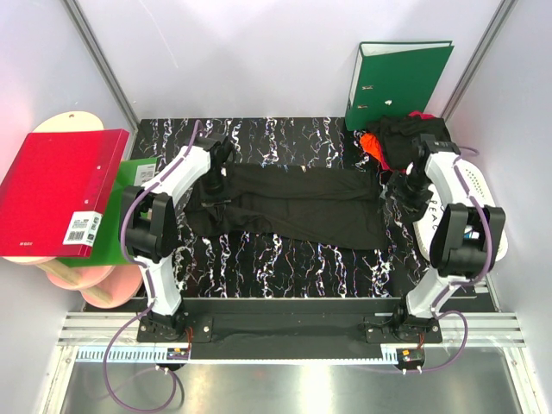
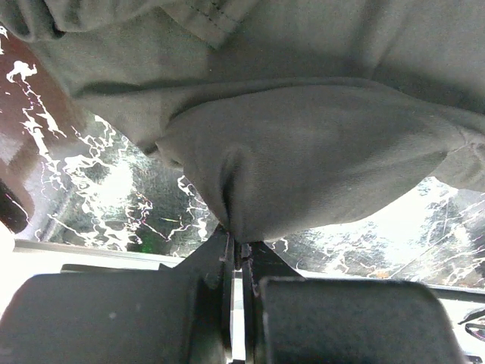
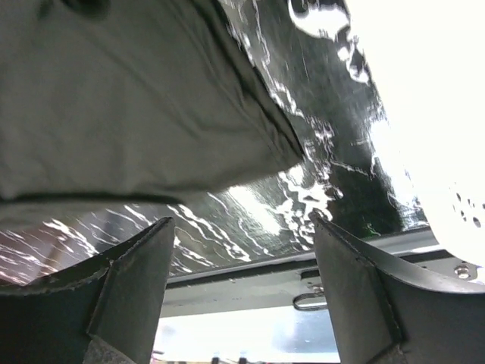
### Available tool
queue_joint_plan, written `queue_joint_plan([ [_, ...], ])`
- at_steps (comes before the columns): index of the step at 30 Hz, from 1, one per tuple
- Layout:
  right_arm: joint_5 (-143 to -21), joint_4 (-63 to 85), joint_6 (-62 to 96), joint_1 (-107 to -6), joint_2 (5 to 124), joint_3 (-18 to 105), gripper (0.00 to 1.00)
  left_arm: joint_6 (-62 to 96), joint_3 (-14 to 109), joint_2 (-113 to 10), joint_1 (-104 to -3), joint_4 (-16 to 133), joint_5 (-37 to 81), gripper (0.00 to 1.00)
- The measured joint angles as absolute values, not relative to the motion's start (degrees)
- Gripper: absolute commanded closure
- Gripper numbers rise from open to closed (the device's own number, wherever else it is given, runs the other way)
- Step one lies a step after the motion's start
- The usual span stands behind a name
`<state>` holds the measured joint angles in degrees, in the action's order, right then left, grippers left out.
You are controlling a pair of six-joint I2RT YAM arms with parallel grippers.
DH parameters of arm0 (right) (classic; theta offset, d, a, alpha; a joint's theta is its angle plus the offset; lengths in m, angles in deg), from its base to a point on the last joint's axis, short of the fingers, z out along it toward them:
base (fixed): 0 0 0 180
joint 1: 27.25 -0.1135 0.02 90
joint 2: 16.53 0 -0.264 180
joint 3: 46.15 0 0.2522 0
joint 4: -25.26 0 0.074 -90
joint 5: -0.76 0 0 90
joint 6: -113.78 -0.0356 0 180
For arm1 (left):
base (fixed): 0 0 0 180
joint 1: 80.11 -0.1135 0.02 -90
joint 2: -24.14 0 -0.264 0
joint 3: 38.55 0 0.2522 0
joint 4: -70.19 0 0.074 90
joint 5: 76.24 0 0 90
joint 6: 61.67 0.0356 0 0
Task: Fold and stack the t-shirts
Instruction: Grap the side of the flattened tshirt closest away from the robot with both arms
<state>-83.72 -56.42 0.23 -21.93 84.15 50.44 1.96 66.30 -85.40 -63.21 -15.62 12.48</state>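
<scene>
A plain black t-shirt (image 1: 297, 207) lies folded into a long band across the middle of the black marbled table (image 1: 285, 267). My left gripper (image 1: 213, 178) is at its left end, shut on a pinch of the cloth (image 2: 303, 163), which bulges over the closed jaws in the left wrist view. My right gripper (image 1: 398, 191) is at the shirt's right end, open and empty; in the right wrist view the shirt's edge (image 3: 151, 114) lies just past the spread fingers (image 3: 140, 258). More t-shirts, black and orange-red, lie in a pile (image 1: 398, 140) at the back right.
A green ring binder (image 1: 398, 82) stands against the back wall behind the pile. A red binder (image 1: 60, 190) lies over a green one and pink and tan boards off the table's left edge. A metal rail (image 1: 285, 332) runs along the near edge.
</scene>
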Motion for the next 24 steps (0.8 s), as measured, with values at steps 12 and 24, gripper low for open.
queue_joint_plan([
  [12, -78.8, -55.0, -1.1, -22.3, 66.5, 24.5, 0.23, 3.3, 64.2, -85.2, -63.2, -14.9, 12.5, 1.00],
  [24, -77.1, -37.5, -7.3, -23.3, 66.0, 13.6, 0.25, 4.8, 63.7, -84.2, -63.2, -14.4, 12.5, 1.00],
])
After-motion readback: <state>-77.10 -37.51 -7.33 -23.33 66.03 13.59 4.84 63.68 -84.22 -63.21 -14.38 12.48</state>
